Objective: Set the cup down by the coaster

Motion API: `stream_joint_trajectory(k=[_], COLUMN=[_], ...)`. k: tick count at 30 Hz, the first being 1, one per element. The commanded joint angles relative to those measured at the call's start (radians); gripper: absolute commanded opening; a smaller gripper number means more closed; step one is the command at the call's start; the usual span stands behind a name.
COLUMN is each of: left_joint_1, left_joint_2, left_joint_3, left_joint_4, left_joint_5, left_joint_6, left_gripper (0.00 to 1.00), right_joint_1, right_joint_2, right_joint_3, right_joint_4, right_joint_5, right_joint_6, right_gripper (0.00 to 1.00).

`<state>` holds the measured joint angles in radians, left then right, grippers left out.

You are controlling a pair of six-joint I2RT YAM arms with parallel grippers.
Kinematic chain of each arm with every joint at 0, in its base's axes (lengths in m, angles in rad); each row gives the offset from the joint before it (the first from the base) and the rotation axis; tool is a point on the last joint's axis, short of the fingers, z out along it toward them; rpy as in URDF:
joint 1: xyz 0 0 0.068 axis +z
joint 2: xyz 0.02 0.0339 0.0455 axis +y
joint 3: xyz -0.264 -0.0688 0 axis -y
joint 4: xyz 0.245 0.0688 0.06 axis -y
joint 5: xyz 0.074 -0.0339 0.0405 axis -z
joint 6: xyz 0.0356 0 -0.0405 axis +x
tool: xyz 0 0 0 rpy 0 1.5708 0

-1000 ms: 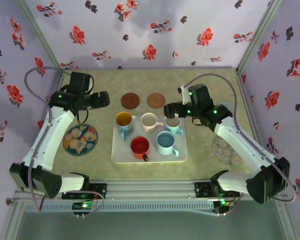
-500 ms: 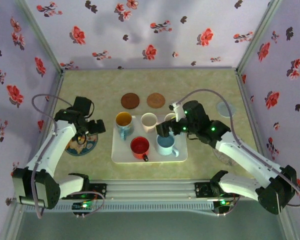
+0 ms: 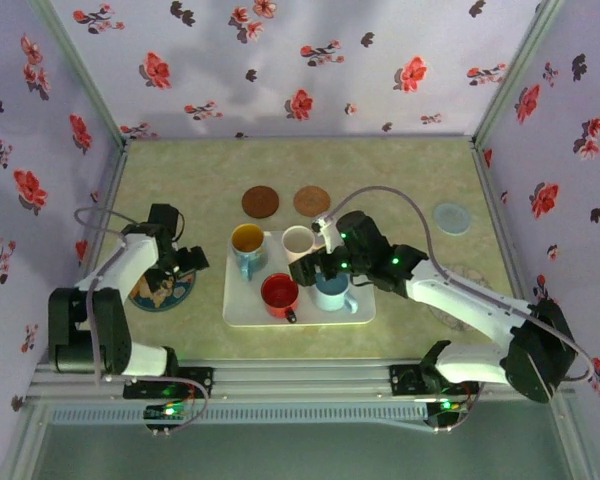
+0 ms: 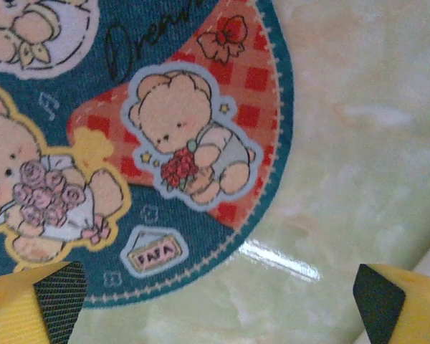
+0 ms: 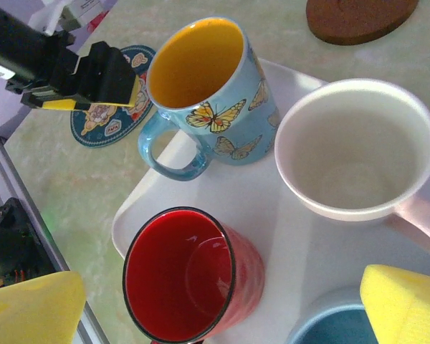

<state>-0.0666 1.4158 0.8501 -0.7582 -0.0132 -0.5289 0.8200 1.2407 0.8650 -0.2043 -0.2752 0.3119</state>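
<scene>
Left arm (image 3: 112, 280) is folded at the left side of the counter (image 3: 180, 170), left jaws spread wide and low over the teddy-bear coaster (image 3: 158, 288). In the left wrist view the coaster's right rim runs between the two yellow fingertips (image 4: 390, 304): one tip over the coaster edge, the other over bare counter, nothing pinched. Can't tell if a tip touches the fabric

White tray (image 3: 242, 312) is mid-counter, just right of that coaster with a strip of counter between. Five cups on it, all upright:
- butterfly mug (image 5: 201, 93), yellow inside, back left
- white cup (image 5: 351, 143) with pink handle, back middle
- light blue cup, back right, hidden by the right arm
- red cup (image 5: 190, 276), front left
- blue cup (image 3: 332, 290), front right

Right arm (image 3: 465, 298) reaches in from the right, right jaws spread over the front half of the tray. In the right wrist view the red cup sits on the tray in the gap between the yellow fingers (image 5: 29, 308), nearer the frame-left one, with no contact visible. The blue cup's rim is just beside the other finger

Behind the tray are two brown cork coasters (image 3: 261, 201) side by side, apart from it. A pale blue coaster (image 3: 451, 218) lies near the right wall, well apart from the tray
</scene>
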Motion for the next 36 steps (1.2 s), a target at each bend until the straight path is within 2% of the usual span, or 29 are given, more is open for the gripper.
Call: stream_joint_trajectory(k=[1, 15, 17, 24, 27, 30, 34, 36], left_joint_1=[0.021, 0.065, 0.068, 0.074, 0.074, 0.074, 0.074, 0.074], left_joint_2=[0.066, 0.279, 0.296, 0.306, 0.304, 0.284, 0.245, 0.224], left_joint_3=[0.032, 0.076, 0.069, 0.084, 0.087, 0.087, 0.097, 0.108], left_joint_4=[0.058, 0.128, 0.140, 0.142, 0.146, 0.157, 0.152, 0.143], left_joint_5=[0.006, -0.003, 0.006, 0.006, 0.007, 0.029, 0.048, 0.053], left_joint_6=[0.010, 0.064, 0.063, 0.054, 0.041, 0.032, 0.032, 0.032], left_gripper=[0.96, 0.79, 0.70, 0.56, 0.44, 0.29, 0.04, 0.00], right_joint_1=[0.011, 0.012, 0.012, 0.012, 0.012, 0.012, 0.013, 0.012], right_joint_2=[0.021, 0.086, 0.104, 0.113, 0.119, 0.119, 0.126, 0.129], right_joint_3=[0.044, 0.093, 0.112, 0.124, 0.132, 0.131, 0.121, 0.121], right_joint_4=[0.059, 0.052, 0.032, 0.029, 0.021, 0.025, 0.039, 0.034], right_joint_5=[-0.019, 0.001, -0.003, 0.023, 0.026, 0.030, 0.020, 0.023], right_joint_6=[0.009, 0.012, 0.006, 0.000, -0.005, 0.003, 0.025, 0.024], right_gripper=[1.00, 1.00, 1.00, 1.00, 1.00, 1.00, 1.00, 1.00])
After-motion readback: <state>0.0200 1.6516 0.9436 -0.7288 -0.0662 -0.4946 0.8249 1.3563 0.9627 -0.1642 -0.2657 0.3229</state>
